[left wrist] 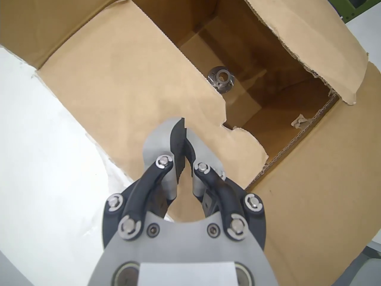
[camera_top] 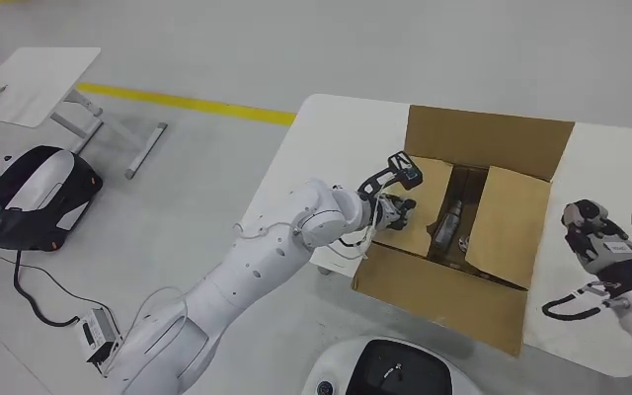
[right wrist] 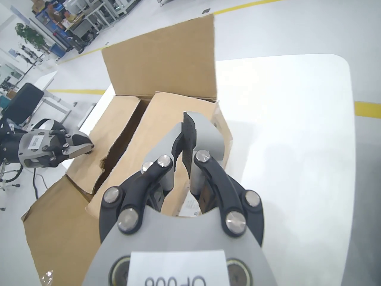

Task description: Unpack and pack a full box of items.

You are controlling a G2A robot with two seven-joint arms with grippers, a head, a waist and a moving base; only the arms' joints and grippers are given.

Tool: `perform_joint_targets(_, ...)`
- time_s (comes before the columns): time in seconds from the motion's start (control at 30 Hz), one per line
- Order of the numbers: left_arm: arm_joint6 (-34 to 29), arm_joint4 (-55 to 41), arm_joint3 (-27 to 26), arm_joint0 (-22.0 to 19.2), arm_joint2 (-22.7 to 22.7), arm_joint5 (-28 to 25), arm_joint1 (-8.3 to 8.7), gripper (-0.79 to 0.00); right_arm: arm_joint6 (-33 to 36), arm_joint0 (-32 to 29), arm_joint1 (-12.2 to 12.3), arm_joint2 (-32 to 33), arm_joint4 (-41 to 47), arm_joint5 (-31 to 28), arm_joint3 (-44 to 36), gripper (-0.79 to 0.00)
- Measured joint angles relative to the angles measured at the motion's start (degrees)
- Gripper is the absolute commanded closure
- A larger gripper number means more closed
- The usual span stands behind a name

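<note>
A white label [right wrist: 178, 269] on the grey body of the right gripper [right wrist: 187, 126] carries dark characters, upside down and cut off by the edge. The small white label [right wrist: 35, 141] on the left gripper [right wrist: 88, 147] bears print too small to read.

Bright, even light washes the white counter [left wrist: 44, 150] almost to glare beside the box [left wrist: 119, 75], while the inside of the box sinks into deep brown shadow. In the right wrist view a soft grey shadow lies on the counter just beside the box. Both wrist views bow straight edges near their borders.
</note>
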Motion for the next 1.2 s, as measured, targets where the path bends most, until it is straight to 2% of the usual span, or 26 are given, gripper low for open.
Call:
perform_joint_targets(0.03, -0.32, -0.3, -0.41, 0.43, -0.79, 0.01, 0.18, -0.037, -0.17, 0.43, -0.07, -1.42, -0.22, -0.24, 0.48, 0.0)
perform_joint_targets(0.1, -0.91, -0.4, -0.94, 1.29, -2.04, -0.14, 0.52, -0.203, -0.15, 1.12, -0.15, -3.54, -1.06, -0.66, 1.39, 0.0)
perform_joint_targets(0.13, -1.24, -0.34, -1.14, 1.97, -2.91, -0.17, 0.76, -0.234, 0.01, 1.59, -0.2, -4.87, -1.9, -0.88, 2.07, 0.0)
perform_joint_targets(0.2, -1.5, -0.18, -1.47, 3.04, -4.19, -0.09, 1.11, -0.354, 0.48, 2.37, -0.28, -6.61, -2.83, -0.93, 3.25, 0.0)
perform_joint_targets(0.27, -1.62, 0.04, -2.28, 4.21, -5.48, 0.04, 1.45, -0.382, 1.34, 3.24, -0.34, -8.12, -3.64, -0.74, 4.53, 0.0)
perform_joint_targets(0.33, -1.58, -0.23, -3.67, 5.33, -6.66, 0.35, 1.72, -0.708, 2.71, 4.01, -0.35, -9.16, -4.55, -0.38, 5.56, 0.0)
perform_joint_targets(0.4, -1.53, -0.97, -5.09, 6.25, -7.78, 0.93, 1.93, -0.714, 3.6, 4.57, -0.37, -9.71, -4.86, 0.02, 6.19, 0.0)
perform_joint_targets(0.47, -1.64, -1.88, -6.84, 7.21, -9.23, 1.5, 2.18, -0.785, 4.24, 5.06, -0.39, -10.06, -5.23, 0.62, 6.59, 0.0)
perform_joint_targets(0.7, -3.15, -3.91, -12.5, 10.42, -14.61, 0.89, 3.28, -0.785, 5.13, 5.94, -0.4, -10.62, -5.0, 1.13, 7.32, 0.0)
perform_joint_targets(0.8, -3.4, -3.75, -14.85, 11.99, -17.41, -0.01, 3.86, -0.785, 3.5, 6.01, -0.42, -9.97, -3.59, 1.09, 6.22, 0.0)
perform_joint_targets(0.9, -2.73, -2.61, -17.79, 13.64, -20.17, -2.84, 4.49, -0.785, 0.55, 5.17, -0.36, -7.8, -0.81, 0.46, 4.12, 0.0)
perform_joint_targets(1.07, -0.51, -0.34, -21.91, 16.72, -23.97, -12.21, 5.55, -0.785, -3.5, 2.61, 0.05, -2.47, 2.3, -2.05, 0.1, 0.0)
perform_joint_targets(1.2, -0.47, -0.49, -21.92, 16.81, -24.01, -12.22, 5.56, -0.785, -4.37, 0.55, 0.45, 1.34, 4.04, -4.85, -2.36, 0.0)
